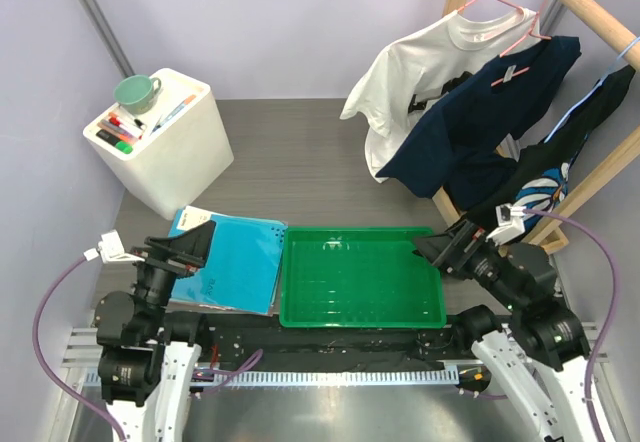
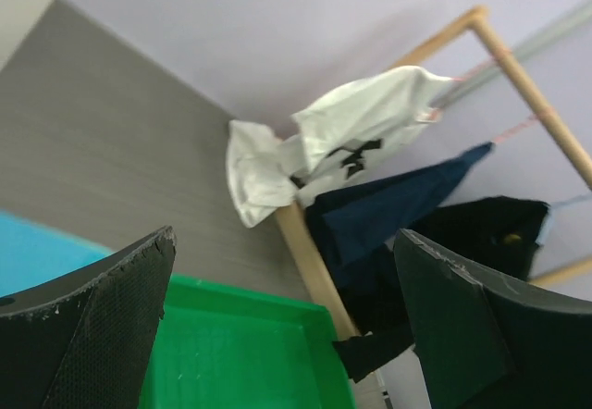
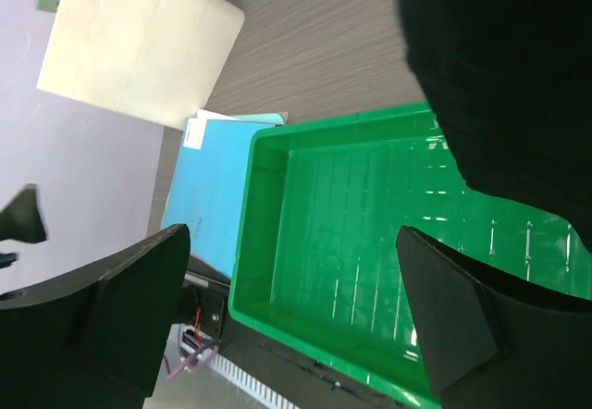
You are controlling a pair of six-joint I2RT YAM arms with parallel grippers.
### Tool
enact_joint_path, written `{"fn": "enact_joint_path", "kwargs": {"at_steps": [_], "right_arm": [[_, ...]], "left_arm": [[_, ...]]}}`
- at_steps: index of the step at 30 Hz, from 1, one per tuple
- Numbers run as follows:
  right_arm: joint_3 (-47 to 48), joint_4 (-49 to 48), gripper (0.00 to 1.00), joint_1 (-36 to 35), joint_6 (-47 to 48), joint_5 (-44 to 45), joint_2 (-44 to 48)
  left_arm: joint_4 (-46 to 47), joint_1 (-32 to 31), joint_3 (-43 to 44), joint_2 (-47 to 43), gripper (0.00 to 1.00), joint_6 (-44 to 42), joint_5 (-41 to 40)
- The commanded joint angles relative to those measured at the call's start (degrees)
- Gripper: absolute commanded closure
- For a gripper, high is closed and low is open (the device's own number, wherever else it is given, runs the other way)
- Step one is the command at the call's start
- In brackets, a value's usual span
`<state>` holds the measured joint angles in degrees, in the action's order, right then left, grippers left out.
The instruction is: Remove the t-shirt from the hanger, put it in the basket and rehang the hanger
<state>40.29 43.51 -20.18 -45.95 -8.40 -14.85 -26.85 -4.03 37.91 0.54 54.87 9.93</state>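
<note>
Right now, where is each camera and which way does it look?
Top external: above and behind, looking down; left gripper and right gripper show, open.
Left wrist: on the left arm, facing the white t-shirt; own fingers show.
Right wrist: on the right arm, facing the blue folder; own fingers show.
Both wrist views share the green tray.

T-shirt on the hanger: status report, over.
Left gripper and right gripper open, empty, low near the bases. White t-shirt on pink hanger, untouched. Navy t-shirt overlaps it; green tray lies between arms and rack.
</note>
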Motion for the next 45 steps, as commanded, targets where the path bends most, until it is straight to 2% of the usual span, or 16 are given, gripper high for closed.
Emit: {"fn": "enact_joint_path", "kwargs": {"at_steps": [1,4,8,9,13,20,26,28,32,34,39,45], "right_arm": [[8.82,6.13,0.01,-0.03,4.55,0.75,0.09],[15.67,8.69,0.01,-0.03,7.01,1.63,-1.58],[27.18,15.63,0.01,-0.03,10.0,8.12,-8.86],[31.82,17.21,0.01,-0.12,10.62,13.97,-12.79],[43.44,22.23,0.01,-0.03,13.87,26.99,-20.91],[63.56,23.11,0.01,-0.12,20.02,44.78,-36.54],[72.97,22.15,0.01,-0.12,25.03,59.52,-50.35],[75.88,22.06,0.02,-0.03,26.34,62.01,-53.77],[78.19,20.57,0.12,0.06,28.72,68.5,-56.68],[78.18,18.2,0.13,1.63,30.91,68.79,-57.83],[78.8,16.26,0.14,8.58,31.8,63.17,-61.69],[76.52,13.72,0.24,14.12,29.7,59.21,-62.58]], "left_arm": [[-13.4,0.34,3.92,-1.33,0.0,2.35,-8.09],[-14.98,0.34,6.82,3.13,0.0,-0.81,-0.99],[-15.08,0.34,8.67,5.53,0.0,-1.61,3.42],[-13.42,0.34,8.5,5.44,0.0,-1.52,5.08],[-12.08,0.34,7.7,5.0,0.0,-1.08,6.32],[-16.03,0.34,10.6,8.07,0.0,-3.8,8.08],[-18.76,0.34,13.59,11.68,0.0,-5.39,11.16],[-18.85,0.34,13.94,12.12,0.0,-5.04,12.12],[-18.41,0.34,13.68,12.29,0.02,-4.6,14.32],[-18.32,0.34,13.68,12.3,0.03,-4.42,14.59],[-17.89,0.34,13.24,12.3,0.05,-3.81,15.38],[-17.88,0.34,12.71,12.56,0.11,-3.19,16.43]]}}
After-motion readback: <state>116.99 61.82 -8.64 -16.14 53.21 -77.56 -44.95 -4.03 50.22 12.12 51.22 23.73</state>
